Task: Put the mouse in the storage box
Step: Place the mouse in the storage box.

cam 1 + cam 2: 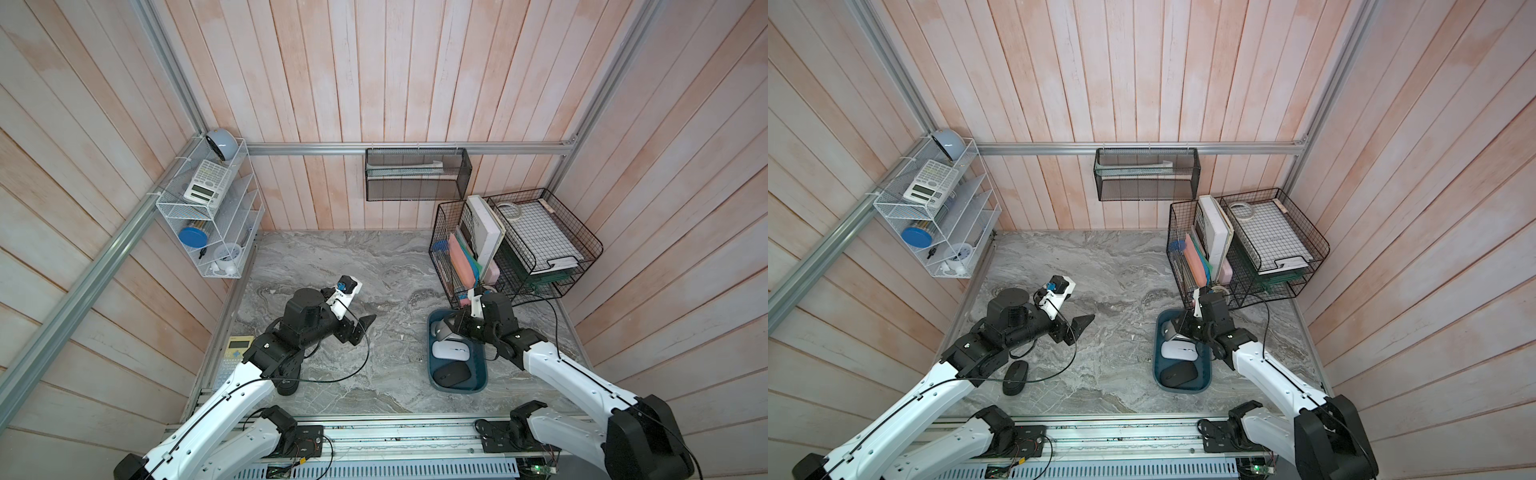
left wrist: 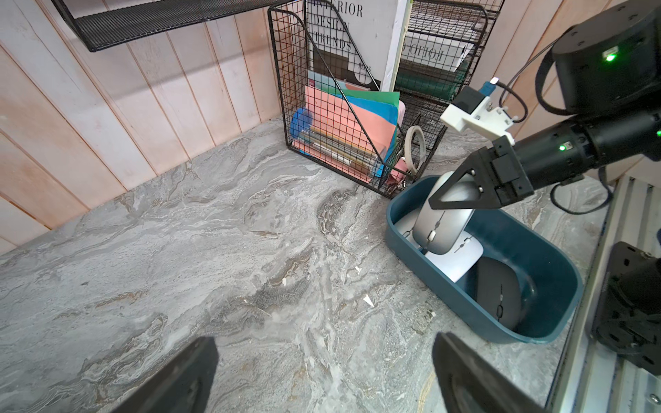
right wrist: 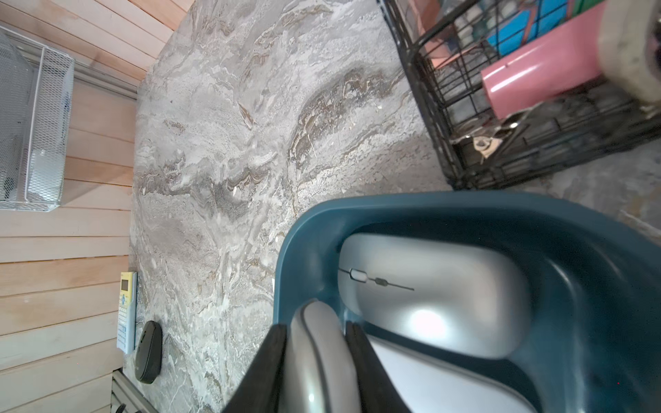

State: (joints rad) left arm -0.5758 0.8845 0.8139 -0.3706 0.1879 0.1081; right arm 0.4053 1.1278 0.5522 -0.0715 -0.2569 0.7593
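Squarely at the twelve-o'clock end of the storage box point(image 2: 543, 261), the right gripper point(image 3: 316, 329) clamps the silver mouse point(image 2: 441, 225), nose tilted downward.

Lighting: bright, even, diffuse, from overhead; only faint soft shadows on the desk point(image 1: 374, 266). Top views: sharp throughout, with barrel distortion bowing the wall planks point(image 1: 83, 124) toward the edges. Left wrist view: crisp at mid-distance; left tool point(image 2: 325, 345) fingers point(image 2: 179, 379) dark and out of focus at the frame edge. Right wrist view: near field smeared, pink roll point(image 3: 536, 78) and black wire basket point(image 3: 536, 157) blurred; white glare patch on the lying silver mouse point(image 3: 429, 286) in the storage box point(image 3: 311, 243); pinpoint glint on the clamped silver mouse point(image 3: 314, 357).
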